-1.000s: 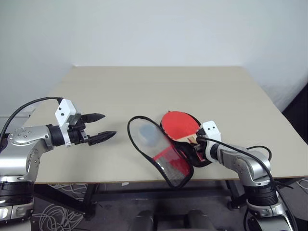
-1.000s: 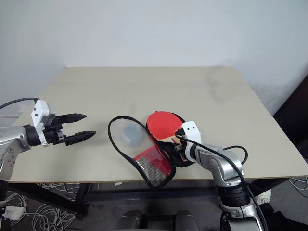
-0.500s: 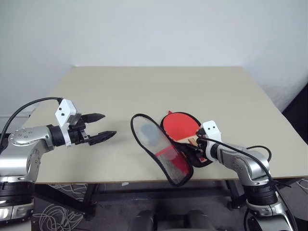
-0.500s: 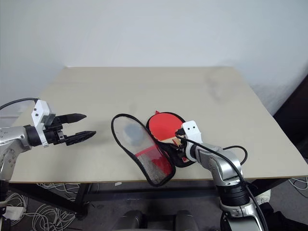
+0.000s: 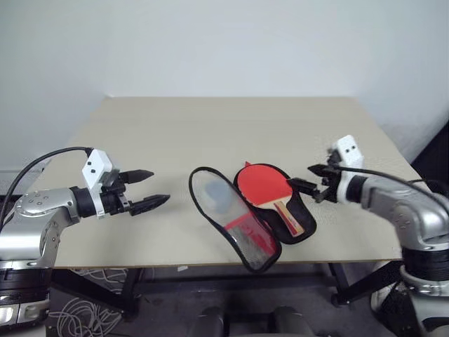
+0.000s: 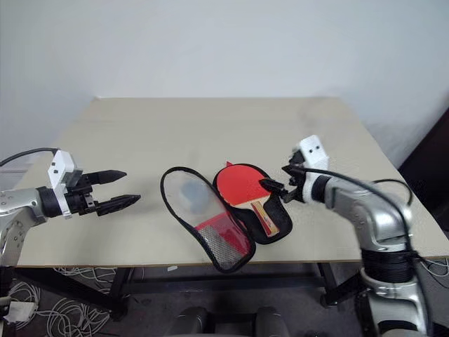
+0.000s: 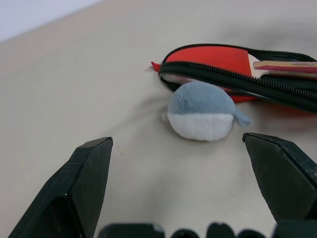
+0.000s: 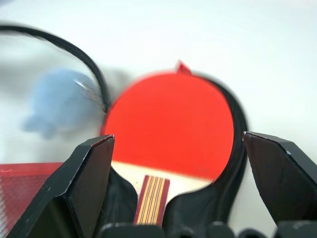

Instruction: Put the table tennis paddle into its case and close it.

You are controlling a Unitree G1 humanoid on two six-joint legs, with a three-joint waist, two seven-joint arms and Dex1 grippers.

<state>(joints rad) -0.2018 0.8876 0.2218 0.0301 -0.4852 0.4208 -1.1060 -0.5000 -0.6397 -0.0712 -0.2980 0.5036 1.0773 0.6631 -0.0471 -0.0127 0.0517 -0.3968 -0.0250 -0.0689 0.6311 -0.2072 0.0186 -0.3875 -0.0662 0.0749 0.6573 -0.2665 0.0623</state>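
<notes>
- The table tennis paddle (image 5: 265, 187) lies red face up on the black back half of the case (image 5: 298, 223), handle toward the near edge of the table (image 5: 210, 126).
- The case's see-through front flap (image 5: 228, 214) stands propped open on the side of the paddle toward the left claw (image 5: 146, 188).
- The right claw (image 5: 313, 181) is rising away from the paddle, fingers apart and holding nothing; the left claw waits well apart from the paddle, fingers also spread and empty.
- Step in hand, as I judge it: fold the flap over the paddle. Push at the flap's top rim so it tips onto the red face without dragging the case along.
- A small grey-and-white plush toy (image 7: 202, 111) sits beside the flap, away from the paddle; approach so it is not caught.
- The zip pull cannot be made out, and the flap hides the hinge line.
</notes>
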